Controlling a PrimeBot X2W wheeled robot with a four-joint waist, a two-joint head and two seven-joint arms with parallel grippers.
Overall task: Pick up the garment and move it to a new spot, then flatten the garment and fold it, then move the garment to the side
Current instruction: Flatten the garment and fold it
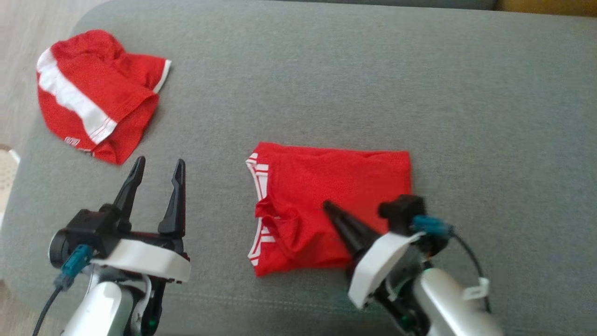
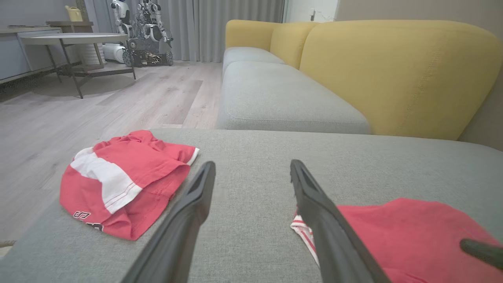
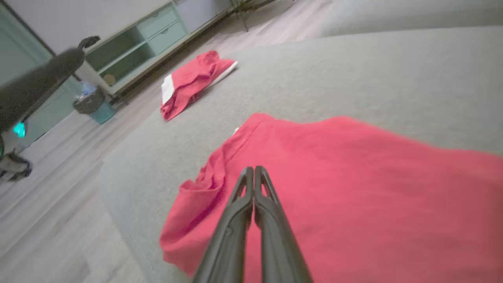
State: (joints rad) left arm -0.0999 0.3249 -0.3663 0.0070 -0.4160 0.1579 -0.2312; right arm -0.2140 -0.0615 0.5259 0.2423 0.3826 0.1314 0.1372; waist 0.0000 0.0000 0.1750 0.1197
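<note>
A folded red garment [image 1: 326, 186] with white-striped trim lies in the middle of the grey cushion [image 1: 326, 84]; it also shows as the garment [image 2: 412, 236] at the lower right of the left wrist view and as the garment [image 3: 353, 177] in the right wrist view. My right gripper [image 1: 326, 204] is shut, its tips [image 3: 253, 169] pressed together over the garment's near part, with no cloth seen between them. My left gripper [image 1: 159, 162] stands open and empty over bare cushion, left of the garment, as the left wrist view [image 2: 252, 165] confirms.
A second red garment [image 1: 93, 88] with a broad white band lies crumpled at the cushion's far left corner. Wooden floor [image 2: 98, 102] lies beyond the left edge. A yellow-backed sofa [image 2: 393, 70] stands behind, with a table [image 2: 74, 39] and another robot [image 2: 145, 31] far off.
</note>
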